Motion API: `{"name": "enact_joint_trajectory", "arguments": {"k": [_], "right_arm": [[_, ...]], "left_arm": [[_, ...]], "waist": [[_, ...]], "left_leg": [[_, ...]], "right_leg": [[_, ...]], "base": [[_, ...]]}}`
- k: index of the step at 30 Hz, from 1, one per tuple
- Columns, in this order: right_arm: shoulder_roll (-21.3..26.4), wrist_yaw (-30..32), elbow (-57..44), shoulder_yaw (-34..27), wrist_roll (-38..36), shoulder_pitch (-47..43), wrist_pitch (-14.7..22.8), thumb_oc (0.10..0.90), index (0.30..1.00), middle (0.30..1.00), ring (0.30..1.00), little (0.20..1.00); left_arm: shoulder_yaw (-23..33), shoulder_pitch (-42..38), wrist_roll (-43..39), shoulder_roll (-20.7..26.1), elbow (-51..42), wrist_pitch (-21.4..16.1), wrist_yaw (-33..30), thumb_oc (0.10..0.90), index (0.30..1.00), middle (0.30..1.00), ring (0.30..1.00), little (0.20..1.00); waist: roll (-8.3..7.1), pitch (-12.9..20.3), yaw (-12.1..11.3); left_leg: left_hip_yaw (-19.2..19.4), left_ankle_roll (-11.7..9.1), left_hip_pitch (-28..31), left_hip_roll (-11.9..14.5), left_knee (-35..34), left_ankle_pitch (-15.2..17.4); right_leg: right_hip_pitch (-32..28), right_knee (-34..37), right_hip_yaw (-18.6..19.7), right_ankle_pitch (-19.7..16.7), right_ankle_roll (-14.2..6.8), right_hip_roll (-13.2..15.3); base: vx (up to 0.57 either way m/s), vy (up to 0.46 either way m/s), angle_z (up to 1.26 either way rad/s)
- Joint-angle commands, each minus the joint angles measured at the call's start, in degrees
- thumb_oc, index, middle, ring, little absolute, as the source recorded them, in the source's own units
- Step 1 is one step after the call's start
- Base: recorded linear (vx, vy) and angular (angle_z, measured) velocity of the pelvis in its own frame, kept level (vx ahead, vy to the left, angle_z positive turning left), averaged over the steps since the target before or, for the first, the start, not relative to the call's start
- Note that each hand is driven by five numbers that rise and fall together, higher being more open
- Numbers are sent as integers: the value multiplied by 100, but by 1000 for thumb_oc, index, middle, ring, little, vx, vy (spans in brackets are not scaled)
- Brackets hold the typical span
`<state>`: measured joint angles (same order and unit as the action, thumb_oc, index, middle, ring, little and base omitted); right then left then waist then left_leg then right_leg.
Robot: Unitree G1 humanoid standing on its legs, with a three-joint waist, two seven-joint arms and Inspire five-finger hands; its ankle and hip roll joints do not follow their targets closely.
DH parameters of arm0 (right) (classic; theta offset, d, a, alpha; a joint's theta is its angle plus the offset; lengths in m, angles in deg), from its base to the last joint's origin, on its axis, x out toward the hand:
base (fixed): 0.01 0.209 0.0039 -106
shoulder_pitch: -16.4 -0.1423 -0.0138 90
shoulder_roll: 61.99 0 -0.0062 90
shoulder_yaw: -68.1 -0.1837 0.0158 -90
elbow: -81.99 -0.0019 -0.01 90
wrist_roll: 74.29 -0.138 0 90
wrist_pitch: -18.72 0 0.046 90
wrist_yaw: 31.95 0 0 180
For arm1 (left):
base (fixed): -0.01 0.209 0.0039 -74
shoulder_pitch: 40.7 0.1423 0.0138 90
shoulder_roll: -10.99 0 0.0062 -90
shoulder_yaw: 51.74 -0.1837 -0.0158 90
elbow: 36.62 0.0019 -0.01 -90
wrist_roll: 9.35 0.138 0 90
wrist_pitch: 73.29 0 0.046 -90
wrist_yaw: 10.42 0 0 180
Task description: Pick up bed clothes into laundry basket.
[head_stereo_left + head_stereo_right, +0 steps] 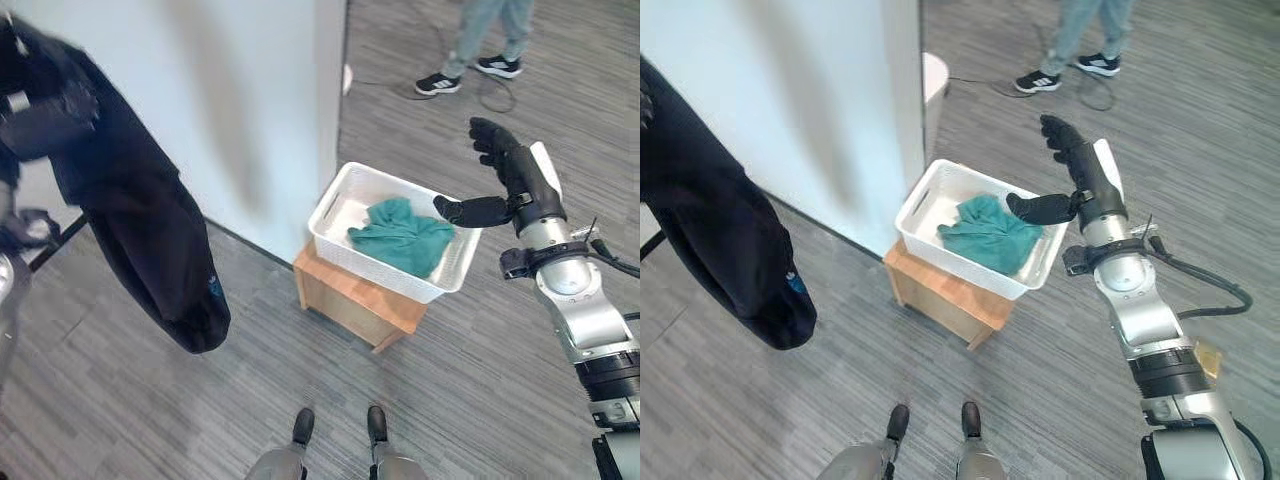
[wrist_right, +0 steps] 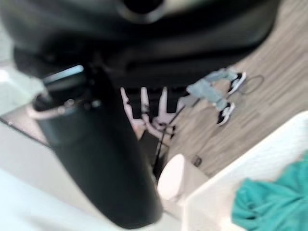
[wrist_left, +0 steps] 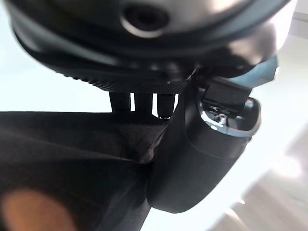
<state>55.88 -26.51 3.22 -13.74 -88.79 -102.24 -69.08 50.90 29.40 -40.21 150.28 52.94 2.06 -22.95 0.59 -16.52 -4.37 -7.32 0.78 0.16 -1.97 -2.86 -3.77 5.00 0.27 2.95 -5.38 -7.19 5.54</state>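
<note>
Grey floor; left robot hand [image 1: 45, 120] grips dark garment [image 1: 150, 240], right robot hand [image 1: 505, 170] spread.

No text, label or number can be read anywhere; a small blue mark shows on the dark garment [image 1: 214, 287], too small to make out.

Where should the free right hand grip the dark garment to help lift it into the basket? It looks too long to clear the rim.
Probably the low bulging end of the dark garment. The left hand pinches its top, so it hangs as a long drape. The open right hand, raised by the white basket, could come from the basket side and scoop under that end.
</note>
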Motion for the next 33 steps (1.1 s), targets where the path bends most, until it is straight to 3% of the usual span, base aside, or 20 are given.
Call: {"name": "enact_joint_trajectory", "arguments": {"k": [1,2,4,6,7,8,9,10,13,15,16,19,24,31,33], "right_arm": [[300,121,-168,185,-208,-402,594,800,900,900,900,900],[281,138,-100,441,-273,-682,624,800,900,900,900,900],[273,164,-88,428,-302,-642,644,800,900,900,900,900],[348,149,-6,570,-372,-703,663,800,900,900,900,900],[408,93,-20,685,-488,-776,690,800,900,900,900,900],[429,77,-53,684,-521,-769,682,800,900,900,900,900],[551,62,-69,913,-644,-929,737,800,900,900,900,900],[515,62,-49,821,-652,-886,746,800,900,900,900,900],[580,52,8,1032,-814,-1065,752,800,900,900,900,900],[513,26,26,1007,-859,-1072,747,800,900,900,900,900],[452,37,32,1067,-829,-1073,745,800,900,900,900,900],[244,55,-41,910,-805,-874,804,800,900,900,900,900],[66,107,-535,465,-1068,-491,1021,800,900,900,900,900],[-199,53,-1087,-181,-1392,132,1212,800,900,900,900,900],[-296,-6,-1425,-528,-1494,571,1265,800,900,900,900,900]], "left_arm": [[-313,-791,66,824,356,-745,-267,400,300,300,300,300],[-694,-1322,-132,1239,640,-774,-246,400,300,300,300,300],[-991,-1643,-213,1347,812,-782,-192,400,300,300,300,300],[-1531,-2516,-304,1810,1174,-791,-246,400,300,300,300,300],[-2281,-3474,-333,1973,1516,-753,-259,400,300,300,300,300],[-2869,-4061,-441,1944,1727,-741,-199,400,300,300,300,300],[-3624,-4909,-657,1913,2122,-729,-142,400,300,300,300,300],[-4160,-5461,-694,1873,2251,-744,-128,400,300,300,300,300],[-5495,-6922,-923,1679,2809,-620,2,400,300,300,300,300],[-6131,-7575,-998,1671,3011,-610,60,400,300,300,300,300],[-6764,-8348,-958,1483,3275,-580,124,400,300,300,300,300],[-7501,-9294,-1040,1064,3591,-595,201,400,300,300,300,300],[-7870,-9872,-1063,472,4112,-477,342,400,300,300,300,300],[-7559,-9586,-1056,280,4365,-392,371,400,300,300,300,300],[-7418,-9411,-1013,278,4416,-359,396,400,300,300,300,300]], "waist": [[386,1090,-79],[369,1237,-198],[326,1325,-241],[286,1433,-158],[292,1427,-104],[272,1427,-95],[334,1426,-86],[256,1415,-117],[377,1465,-131],[338,1485,-135],[455,1579,-85],[469,1661,12],[533,1693,242],[516,1691,434],[500,1665,583]], "left_leg": [[-195,-222,5,136,-116,259],[-68,-303,-39,167,-128,257],[-57,-317,-39,155,-136,235],[40,-480,-92,336,-113,141],[33,-554,-117,432,-28,140],[-9,-567,-111,453,-5,140],[-370,-561,-99,346,63,146],[-390,-561,-104,344,75,151],[-816,-521,-171,31,-76,55],[-804,-488,-191,-26,-97,64],[-725,-433,-164,-80,-168,31],[-581,-398,-156,-110,-214,16],[-469,-344,-74,-132,-214,70],[-356,-316,-14,-111,-214,144],[-278,-303,-5,-95,-214,181]], "right_leg": [[51,-1377,-405,1014,-255,189],[-204,-1064,-599,1044,-304,357],[-356,-794,-616,1063,-326,340],[-483,-312,-455,978,-253,80],[-535,-147,-475,937,-206,-15],[-547,-128,-493,920,-189,-46],[-540,-25,-389,854,-165,-112],[-555,-11,-408,848,-165,-112],[-558,167,-268,717,-190,-204],[-551,149,-235,709,-184,-233],[-551,176,-164,695,-180,-273],[-574,280,-107,671,-187,-281],[-646,382,51,647,-201,-268],[-649,410,203,630,-238,-259],[-616,407,291,608,-257,-256]], "base": [[-129,-160,-32],[-71,-127,-21],[-44,-156,-37],[-42,-319,-17],[-32,-253,9],[-49,-266,6],[-38,-152,-4],[-46,-143,-8],[-29,-70,-18],[7,4,-14],[44,59,-20],[39,54,-24],[61,42,-18],[47,25,-10],[48,36,-22]]}}
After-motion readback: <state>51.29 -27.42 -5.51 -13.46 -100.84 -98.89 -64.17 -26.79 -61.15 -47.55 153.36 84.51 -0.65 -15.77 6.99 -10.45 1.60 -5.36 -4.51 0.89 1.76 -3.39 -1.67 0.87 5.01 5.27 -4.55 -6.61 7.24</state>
